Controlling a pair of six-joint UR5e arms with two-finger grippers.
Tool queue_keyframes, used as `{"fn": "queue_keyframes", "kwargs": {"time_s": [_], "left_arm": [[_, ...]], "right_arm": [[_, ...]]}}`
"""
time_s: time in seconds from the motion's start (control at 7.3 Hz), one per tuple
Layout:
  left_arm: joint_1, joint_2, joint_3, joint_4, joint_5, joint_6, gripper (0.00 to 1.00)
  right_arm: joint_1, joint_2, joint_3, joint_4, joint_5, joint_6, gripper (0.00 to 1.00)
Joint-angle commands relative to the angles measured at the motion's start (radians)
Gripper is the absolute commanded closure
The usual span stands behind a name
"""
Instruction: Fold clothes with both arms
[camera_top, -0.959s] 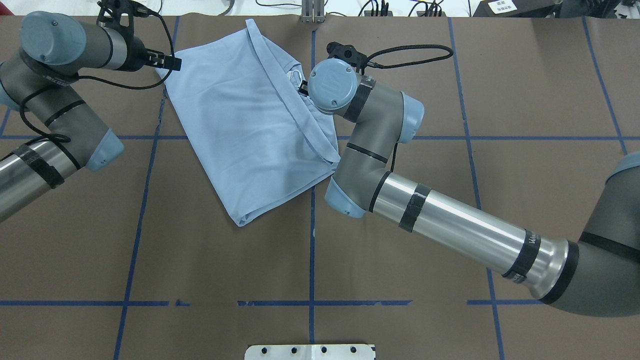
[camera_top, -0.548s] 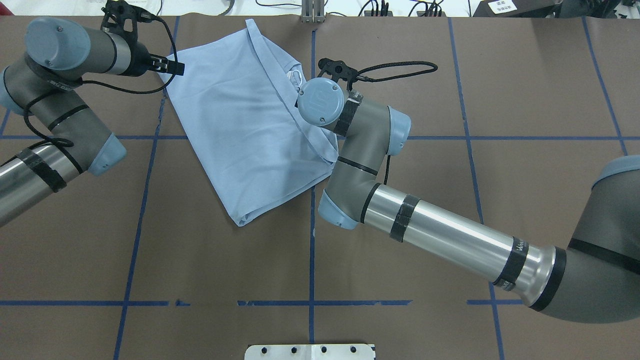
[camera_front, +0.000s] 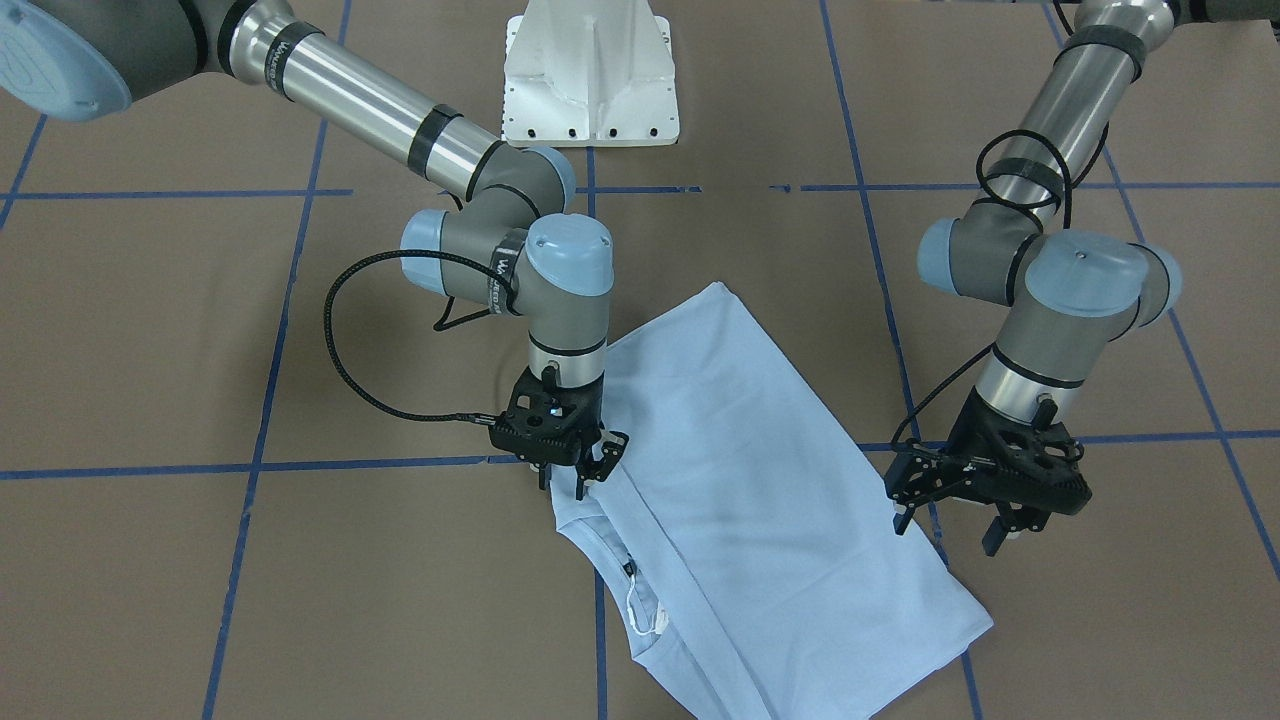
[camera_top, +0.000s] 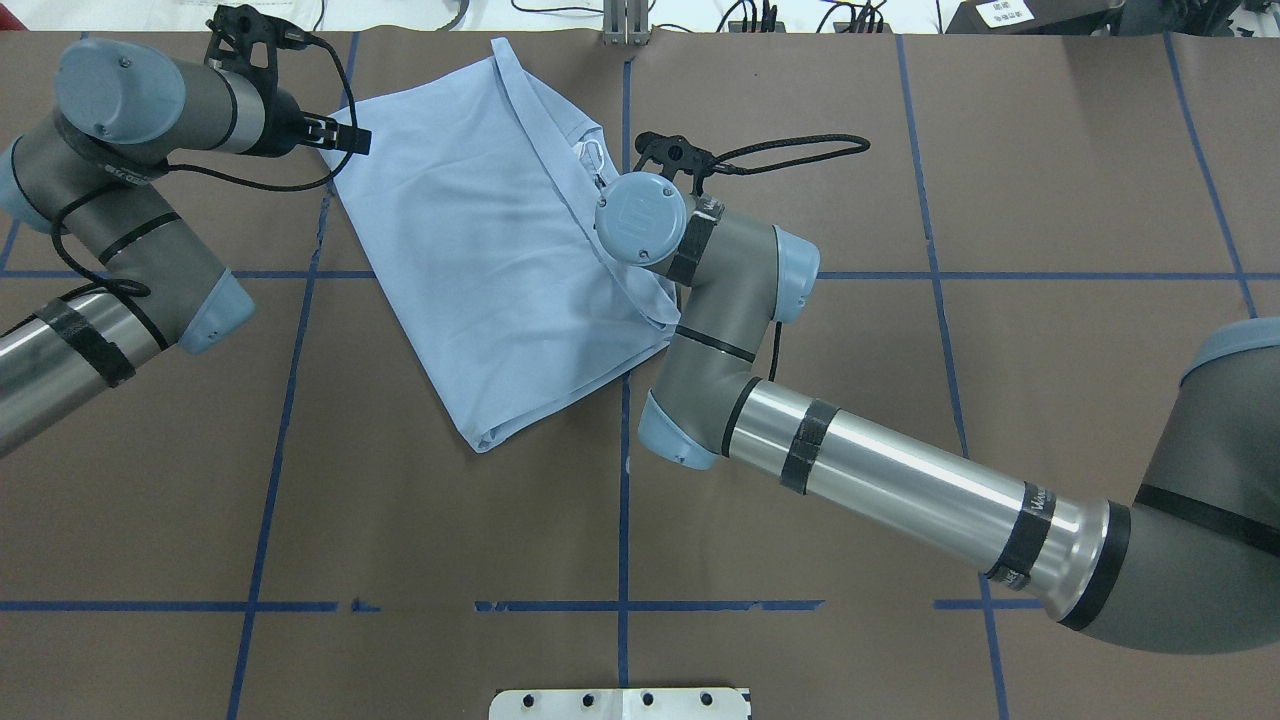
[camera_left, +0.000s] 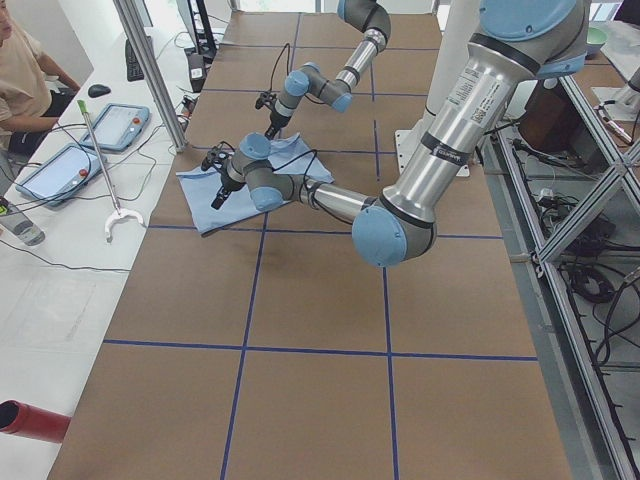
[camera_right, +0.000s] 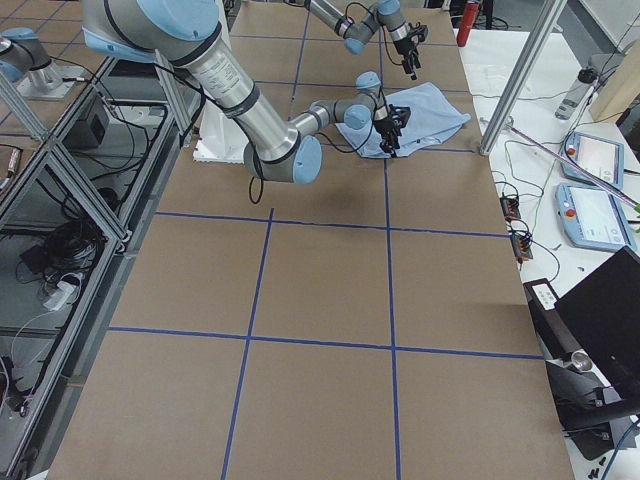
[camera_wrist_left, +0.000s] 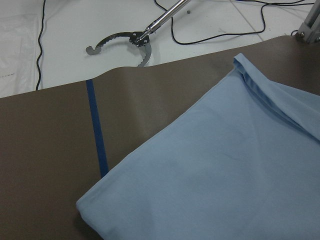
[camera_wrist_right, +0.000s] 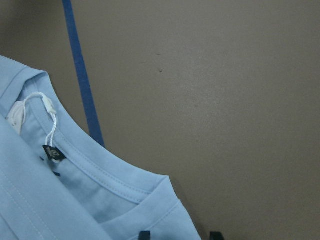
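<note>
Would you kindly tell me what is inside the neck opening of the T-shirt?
Inside the neck opening of the T-shirt lie a white hang tag on its string and a small dark neck label. The folded fabric covers whatever lies deeper inside.

A brown table (camera_top: 400, 520) carries a grid of blue tape lines (camera_top: 622, 500). Beside it, a white bench (camera_left: 60, 280) holds two blue-edged tablets (camera_left: 118, 125).

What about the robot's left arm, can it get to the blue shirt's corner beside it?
Probably yes. The left gripper hovers just beside that corner of the T-shirt, jaws open, and nothing lies between them.
</note>
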Motion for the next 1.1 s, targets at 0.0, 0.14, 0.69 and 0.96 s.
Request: {"fn": "queue_keyframes", "kwargs": {"time_s": [0.0,0.14,0.69,0.96], "left_arm": [[0.0,0.0,0.002,0.0,0.0,0.0,0.0],[0.0,0.0,0.002,-0.002,0.0,0.0,0.0],[0.006,0.003,0.002,-0.002,0.002,0.0,0.0],[0.009,0.003,0.002,-0.002,0.002,0.0,0.0]], "right_arm": [[-0.001,-0.003,0.001,-0.007,-0.001,-0.021,0.5],[-0.001,-0.006,-0.001,-0.007,-0.001,-0.024,0.51],[-0.001,0.003,0.005,-0.015,-0.007,-0.029,1.0],[-0.001,-0.029,0.121,-0.115,0.001,-0.027,1.0]]}}
